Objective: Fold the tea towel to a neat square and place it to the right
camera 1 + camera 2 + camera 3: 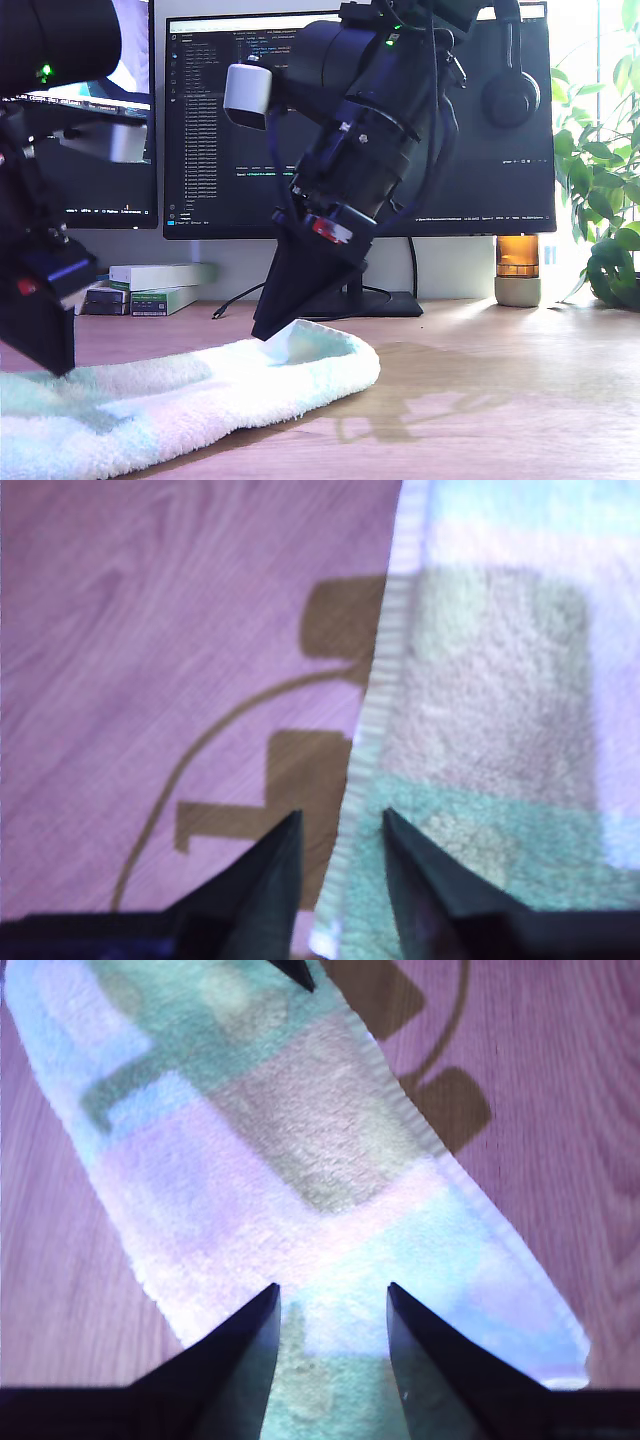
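Observation:
The tea towel [200, 390] is a white fluffy cloth tinted with green and pink light. It lies as a long strip on the wooden table, toward the exterior view's left. My first gripper [50, 365] points down at its far edge. In the first wrist view it [340, 815] is open, its fingers astride the ribbed hem of the towel [480, 730]. My second gripper [265, 333] reaches down near the towel's end on the exterior view's right. It [332, 1288] is open over the towel [300, 1160]. The first gripper's fingertip [292, 970] shows at the far end.
Behind stand a monitor [350, 150] on its base [370, 303], stacked boxes [150, 285], a cable [240, 298], an amber jar [518, 270] and a plant [605, 220]. Bare wood [500, 400] with arm shadows lies at the exterior view's right.

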Action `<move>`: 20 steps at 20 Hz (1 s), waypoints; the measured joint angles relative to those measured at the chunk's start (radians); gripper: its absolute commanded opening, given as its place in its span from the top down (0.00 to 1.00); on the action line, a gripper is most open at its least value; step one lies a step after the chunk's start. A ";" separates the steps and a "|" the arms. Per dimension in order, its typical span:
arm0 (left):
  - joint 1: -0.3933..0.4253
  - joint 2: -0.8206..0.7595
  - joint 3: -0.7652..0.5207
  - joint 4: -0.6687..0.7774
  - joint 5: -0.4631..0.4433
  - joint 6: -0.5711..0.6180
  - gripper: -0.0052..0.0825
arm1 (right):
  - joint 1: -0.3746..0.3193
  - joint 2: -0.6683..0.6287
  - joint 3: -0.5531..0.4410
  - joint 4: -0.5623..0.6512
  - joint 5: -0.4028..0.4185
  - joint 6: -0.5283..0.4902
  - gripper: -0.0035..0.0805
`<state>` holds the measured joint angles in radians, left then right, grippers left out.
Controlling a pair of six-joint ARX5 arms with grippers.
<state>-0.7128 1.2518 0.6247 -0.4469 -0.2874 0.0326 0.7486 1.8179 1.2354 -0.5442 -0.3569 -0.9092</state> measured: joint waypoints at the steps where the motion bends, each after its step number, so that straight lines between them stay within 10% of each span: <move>1: 0.001 -0.023 0.000 0.000 0.021 0.000 0.85 | 0.000 0.000 0.000 0.000 0.000 0.023 0.63; 6: 0.014 -0.104 0.002 0.001 0.253 0.033 0.97 | -0.004 0.000 0.000 -0.011 0.000 0.219 0.98; 13: 0.031 -0.102 -0.010 0.008 0.326 0.050 0.97 | -0.054 0.000 0.000 -0.018 0.020 0.642 0.97; 20: 0.054 -0.092 -0.045 -0.033 0.365 0.049 0.97 | -0.033 0.000 0.000 -0.014 0.058 0.781 0.97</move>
<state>-0.6586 1.1595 0.5797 -0.4801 0.0776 0.0818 0.7155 1.8179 1.2354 -0.5579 -0.2989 -0.1280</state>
